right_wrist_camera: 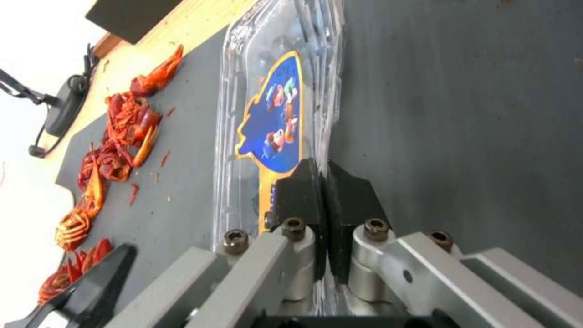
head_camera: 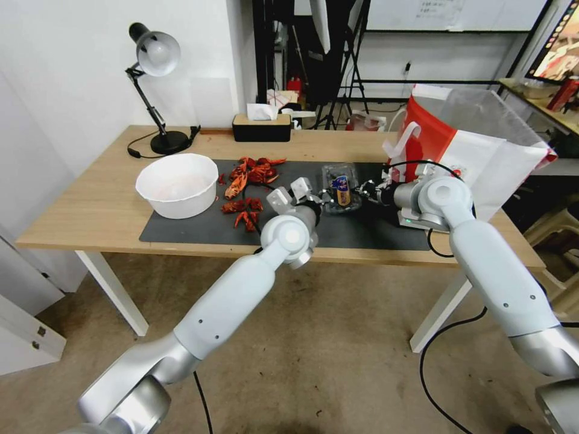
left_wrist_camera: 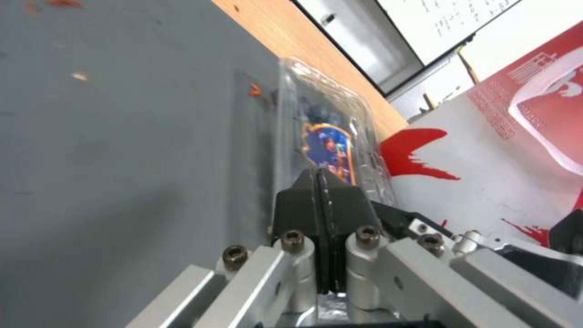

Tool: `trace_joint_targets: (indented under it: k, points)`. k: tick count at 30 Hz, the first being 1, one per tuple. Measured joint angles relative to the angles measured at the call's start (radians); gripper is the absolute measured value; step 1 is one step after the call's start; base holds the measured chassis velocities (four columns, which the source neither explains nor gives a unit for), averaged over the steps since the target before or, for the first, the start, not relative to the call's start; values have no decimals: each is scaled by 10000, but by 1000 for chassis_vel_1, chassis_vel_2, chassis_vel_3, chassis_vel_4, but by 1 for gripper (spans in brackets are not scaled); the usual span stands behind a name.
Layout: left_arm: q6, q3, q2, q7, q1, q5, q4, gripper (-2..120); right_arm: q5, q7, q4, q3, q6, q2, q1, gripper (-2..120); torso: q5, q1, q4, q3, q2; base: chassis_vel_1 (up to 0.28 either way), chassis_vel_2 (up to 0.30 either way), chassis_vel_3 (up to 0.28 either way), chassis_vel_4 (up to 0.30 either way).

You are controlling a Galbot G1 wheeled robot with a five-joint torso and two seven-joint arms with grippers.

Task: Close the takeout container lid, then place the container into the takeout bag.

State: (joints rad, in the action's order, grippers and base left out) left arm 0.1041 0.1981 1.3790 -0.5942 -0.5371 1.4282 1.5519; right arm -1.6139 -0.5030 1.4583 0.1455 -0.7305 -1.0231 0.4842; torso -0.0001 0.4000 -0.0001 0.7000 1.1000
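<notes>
The takeout container (head_camera: 341,188) is a small clear clamshell with dark contents, lying on the dark mat between my two grippers. Its lid (right_wrist_camera: 273,114) lies down over the tray and bears a blue and orange label. My left gripper (head_camera: 318,196) is at the container's left end, its jaws shut on nothing. At the right end my right gripper (head_camera: 365,191) is shut on the plastic edge (right_wrist_camera: 325,166). The takeout bag (head_camera: 476,150), white and red with white handles, stands open just right of the container and shows close behind it in the left wrist view (left_wrist_camera: 486,150).
A large white bowl (head_camera: 177,184) sits at the mat's left end, with red crayfish shells (head_camera: 250,175) scattered between it and the container. A desk lamp (head_camera: 169,143) and a black tissue box (head_camera: 262,128) stand along the table's far edge.
</notes>
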Motion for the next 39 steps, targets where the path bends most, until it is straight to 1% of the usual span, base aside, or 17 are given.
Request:
trace_joint_targets:
  k: [2,5,11,15,17,19,20,24,25,26,28,29,32,34,36,38,39]
  points:
    - [0,-201,-364,6,-434,-148,521,0,-11,6,29,36,2,-4,33,0,0,-1,1,0,0,0,0,0,0]
    - [1,-303,-528,19,-636,-279,757,0,-14,11,35,48,3,-6,54,0,0,-1,1,0,0,0,0,0,0]
    - [15,-713,-1150,242,-1471,-889,1778,0,-19,15,76,110,4,-45,122,0,3,-1,2,0,0,0,0,0,0]
    - [12,-915,-1645,728,-2324,-1893,2744,19,-21,14,144,121,4,-74,162,0,-1,-2,1,0,0,0,0,0,0]
    - [5,-950,-1720,860,-2469,-2166,2881,21,-22,12,157,122,5,-81,168,0,0,-1,1,-1,0,0,0,0,0]
    - [-132,-1090,-2009,1426,-3015,-3438,3254,31,-38,-1,201,153,4,-116,186,0,-3,-2,0,-1,0,0,0,0,0]
    - [-132,-1090,-2009,1426,-3015,-3438,3254,31,-38,-1,201,153,4,-116,186,0,-3,-2,0,-1,0,0,0,0,0]
    - [-556,-1442,-2663,2278,-3901,-5579,3658,50,-72,-21,264,165,5,-176,191,0,-3,-1,0,0,0,0,0,0,0]
    - [-556,-1442,-2663,2278,-3901,-5579,3658,50,-72,-21,264,165,5,-176,191,0,-3,-1,0,0,0,0,0,0,0]
    - [-715,-1673,-2879,2497,-4263,-6400,3812,57,-78,-23,283,170,4,-186,192,0,1,-1,1,1,0,0,0,0,0]
    - [-909,-1958,-3067,2608,-4764,-7267,4021,64,-81,-30,315,172,5,-192,192,0,1,-2,2,0,1,0,0,0,0]
    - [-909,-1958,-3067,2608,-4764,-7267,4021,64,-81,-30,315,172,5,-192,192,0,1,-2,2,0,1,0,0,0,0]
    - [-1208,-2652,-3175,2689,-5722,-8598,4238,80,-87,-67,326,172,6,-217,196,0,1,-2,0,0,1,0,0,0,0]
    - [-1258,-2741,-3180,2722,-5868,-8805,4257,82,-88,-69,327,171,6,-220,198,0,0,-2,0,0,1,0,0,0,0]
    - [-1622,-3195,-3278,2930,-6563,-9854,4296,93,-88,-90,347,194,8,-244,250,0,1,-3,5,0,0,0,0,0,0]
    - [-1811,-3229,-3357,3050,-6684,-10077,4254,97,-105,-121,475,333,10,-181,397,0,2,-2,15,0,-2,0,0,0,0]
    - [-1999,-3173,-3450,3215,-6681,-10186,4144,99,-154,-186,706,589,25,-21,653,0,8,-2,11,0,-2,0,0,0,0]
